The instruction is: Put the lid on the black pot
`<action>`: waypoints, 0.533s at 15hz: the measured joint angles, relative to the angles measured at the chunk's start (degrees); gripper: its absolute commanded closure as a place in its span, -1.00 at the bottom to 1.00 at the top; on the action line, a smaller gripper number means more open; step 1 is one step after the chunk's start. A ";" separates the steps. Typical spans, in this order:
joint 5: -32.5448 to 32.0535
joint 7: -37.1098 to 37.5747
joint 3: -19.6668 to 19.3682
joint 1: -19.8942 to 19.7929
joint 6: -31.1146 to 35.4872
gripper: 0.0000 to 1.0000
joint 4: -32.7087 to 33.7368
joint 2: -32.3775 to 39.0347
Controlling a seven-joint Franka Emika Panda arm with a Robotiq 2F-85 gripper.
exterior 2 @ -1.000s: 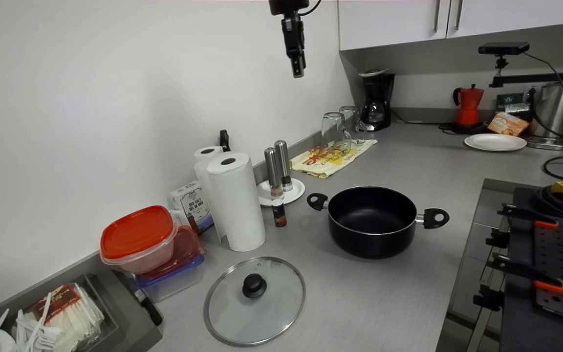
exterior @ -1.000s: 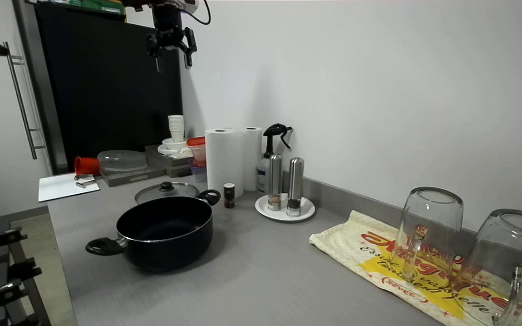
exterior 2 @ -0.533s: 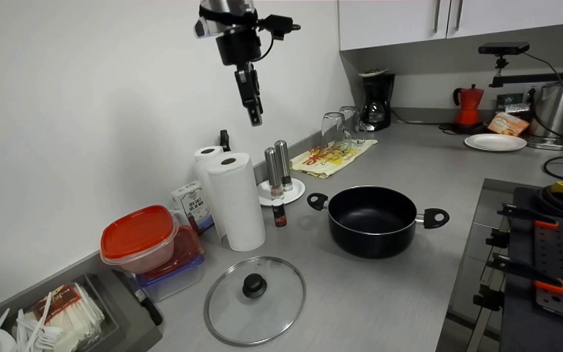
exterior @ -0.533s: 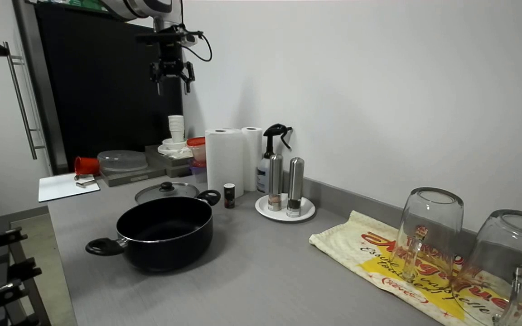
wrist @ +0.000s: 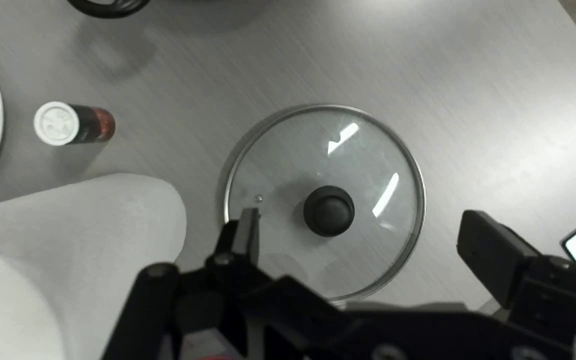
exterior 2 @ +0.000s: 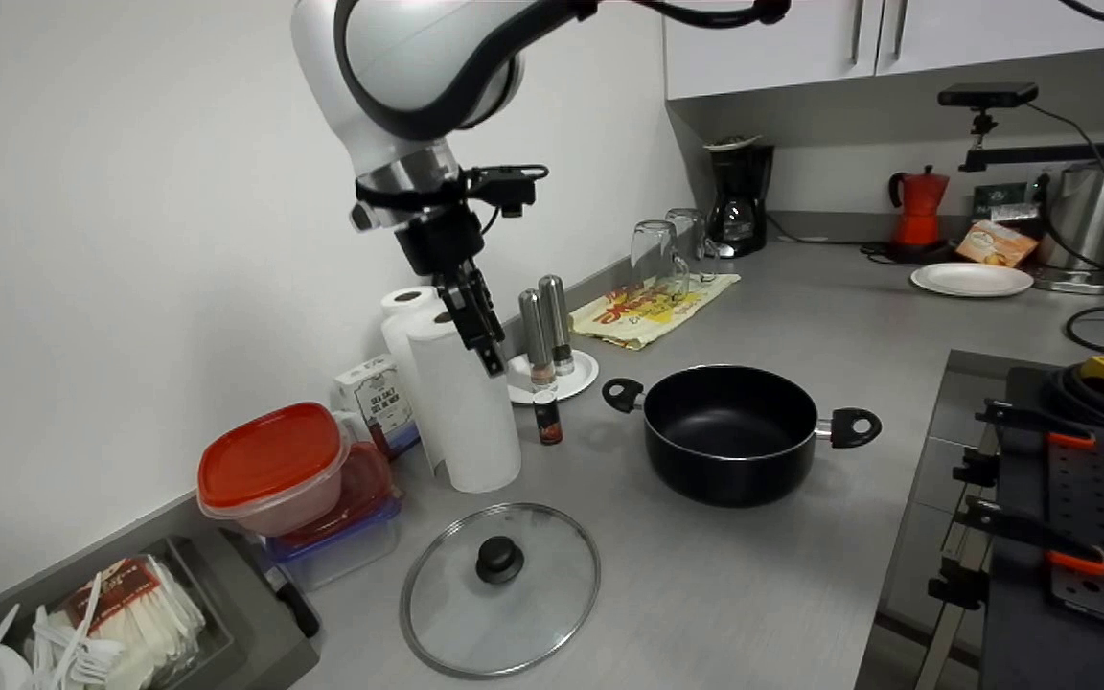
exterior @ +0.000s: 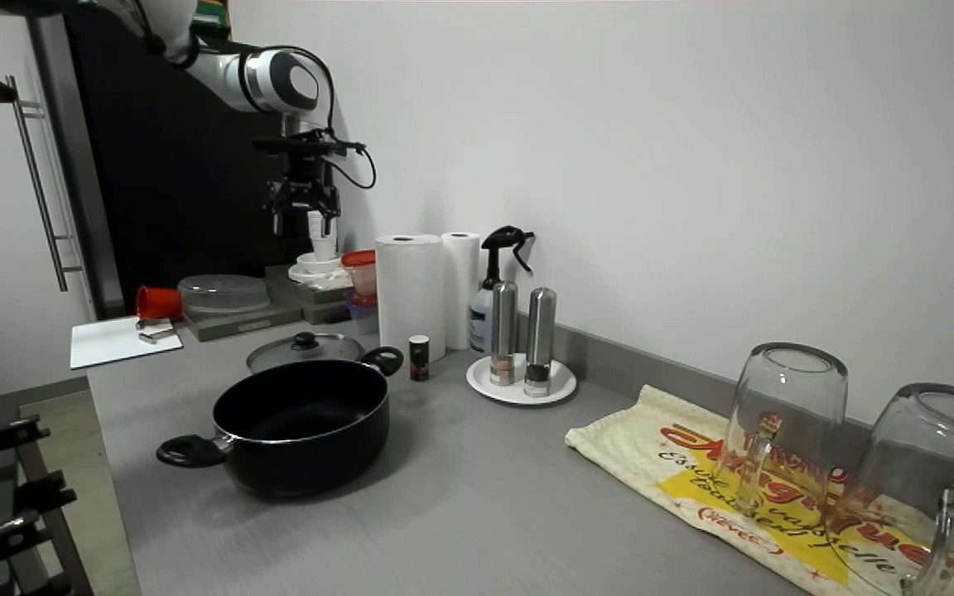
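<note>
lowered since the earlier frame, the robotiq gripper, jaws apart, hangs above the glass lid; grasping it and covering the black pot remain undone.

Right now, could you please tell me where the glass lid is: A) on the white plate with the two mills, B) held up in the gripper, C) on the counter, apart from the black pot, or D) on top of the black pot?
C: in an exterior view the lid lies on the counter with a gap between it and the black pot, while the gripper hangs open, clear of it.
</note>
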 measured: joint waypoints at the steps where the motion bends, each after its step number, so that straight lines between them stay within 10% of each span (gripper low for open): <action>1: -0.19 0.08 -0.13 0.60 -0.95 -1.00 0.88 1.81; 8: -0.63 0.16 -1.75 2.08 -8.04 -1.00 6.56 9.48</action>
